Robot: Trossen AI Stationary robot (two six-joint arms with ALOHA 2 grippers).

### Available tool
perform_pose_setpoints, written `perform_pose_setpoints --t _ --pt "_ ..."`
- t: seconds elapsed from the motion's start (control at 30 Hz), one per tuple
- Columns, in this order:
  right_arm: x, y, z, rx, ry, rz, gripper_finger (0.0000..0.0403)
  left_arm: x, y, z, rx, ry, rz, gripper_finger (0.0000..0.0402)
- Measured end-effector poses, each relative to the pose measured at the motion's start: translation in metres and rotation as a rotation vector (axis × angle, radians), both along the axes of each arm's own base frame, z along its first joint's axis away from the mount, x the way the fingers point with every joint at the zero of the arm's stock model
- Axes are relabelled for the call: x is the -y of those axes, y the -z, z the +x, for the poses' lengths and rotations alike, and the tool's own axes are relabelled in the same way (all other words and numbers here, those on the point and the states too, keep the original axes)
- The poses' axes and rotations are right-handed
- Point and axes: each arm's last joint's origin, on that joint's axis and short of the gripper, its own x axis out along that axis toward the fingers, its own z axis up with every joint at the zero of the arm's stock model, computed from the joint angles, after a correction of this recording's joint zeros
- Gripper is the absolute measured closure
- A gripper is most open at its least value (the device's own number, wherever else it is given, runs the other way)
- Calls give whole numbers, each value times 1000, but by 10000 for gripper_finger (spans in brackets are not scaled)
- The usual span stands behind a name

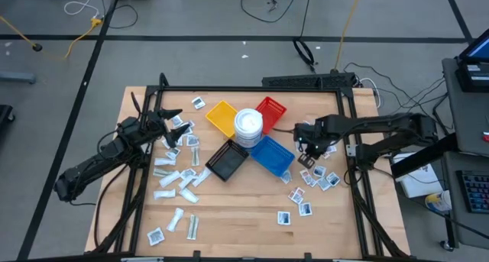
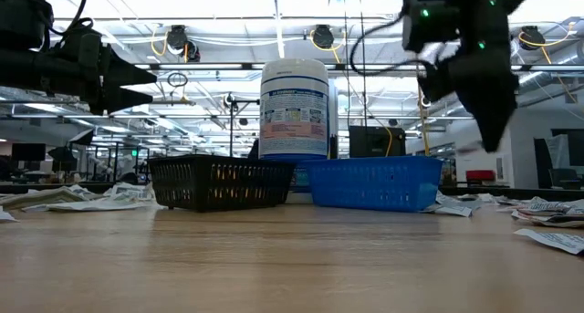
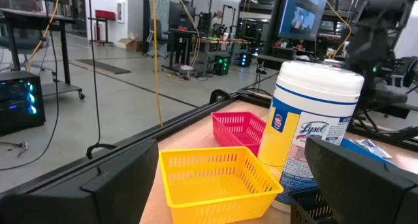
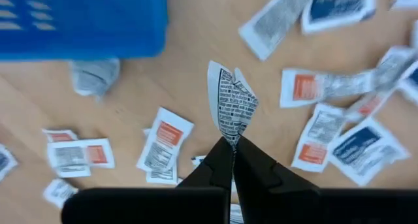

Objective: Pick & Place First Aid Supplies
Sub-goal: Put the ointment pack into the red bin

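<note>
Small white packets lie flat on the wooden table in two scatters, one on the left point(image 1: 179, 178) and one on the right point(image 1: 321, 176). My right gripper point(image 1: 309, 153) hovers beside the blue tray point(image 1: 273, 155), above the right scatter, and is shut on one white packet with dark print point(image 4: 232, 103). My left gripper point(image 1: 177, 123) is open and raised over the left scatter, touching nothing. Its fingers point toward the yellow tray point(image 3: 215, 175) and the white tub point(image 3: 313, 119). My right gripper point(image 4: 233, 145) pinches the dark-printed packet by one narrow end point(image 4: 230, 134) between its two fingertips, coming from above and pointing down. The packet is lifted clear of the table, and the rest of it sticks out past the fingertips, slightly creased.
Yellow point(image 1: 221, 117), red point(image 1: 271, 109), blue and black point(image 1: 227, 161) trays fan out around the round white tub point(image 1: 248, 124) at the table's middle. More packets lie toward the near edge point(image 1: 294, 212). Dark frame rails point(image 1: 355, 178) run along the table's sides.
</note>
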Motion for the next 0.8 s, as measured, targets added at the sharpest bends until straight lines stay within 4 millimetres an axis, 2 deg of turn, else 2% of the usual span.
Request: perform_pose_setpoints --t 0.2,0.37,0.53,0.8 --pt "12 -38 5 28 32 -37 402 0 0 0 -1 0 0 9" --pt "22 -58 5 50 78 -65 403 0 0 0 -1 0 0 9" --pt "44 -66 18 81 90 -83 403 0 0 0 -1 0 0 9" --pt "97 -68 51 140 71 -105 403 0 0 0 0 0 0 9"
